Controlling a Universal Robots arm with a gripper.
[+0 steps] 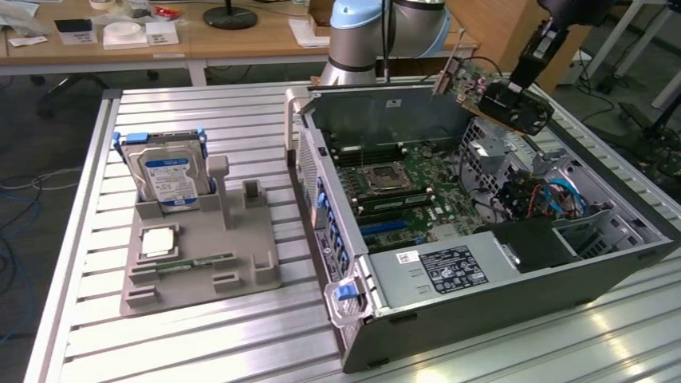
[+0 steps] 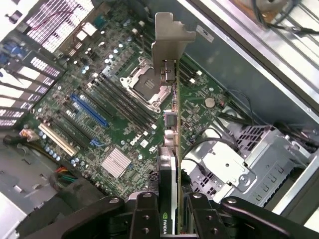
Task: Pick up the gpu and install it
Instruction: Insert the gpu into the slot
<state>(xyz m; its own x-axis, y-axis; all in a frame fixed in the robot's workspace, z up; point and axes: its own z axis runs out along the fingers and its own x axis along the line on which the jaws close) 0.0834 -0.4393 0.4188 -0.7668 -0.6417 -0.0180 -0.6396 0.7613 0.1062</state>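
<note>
One gpu hangs tilted above the open computer case, the jaws closed on its dark, boxy end. Seen edge-on from the wrist view, the thin green card runs out from between the jaws to a bent silver bracket, over the motherboard. The grey metal case lies on a ribbed aluminium counter. Wooden desks stand behind.

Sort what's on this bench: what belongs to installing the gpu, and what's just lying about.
In the job: gpu, held in the claw over the open computer case; motherboard.
Lying about: hard drive, memory stick, grey holder under them.
</note>
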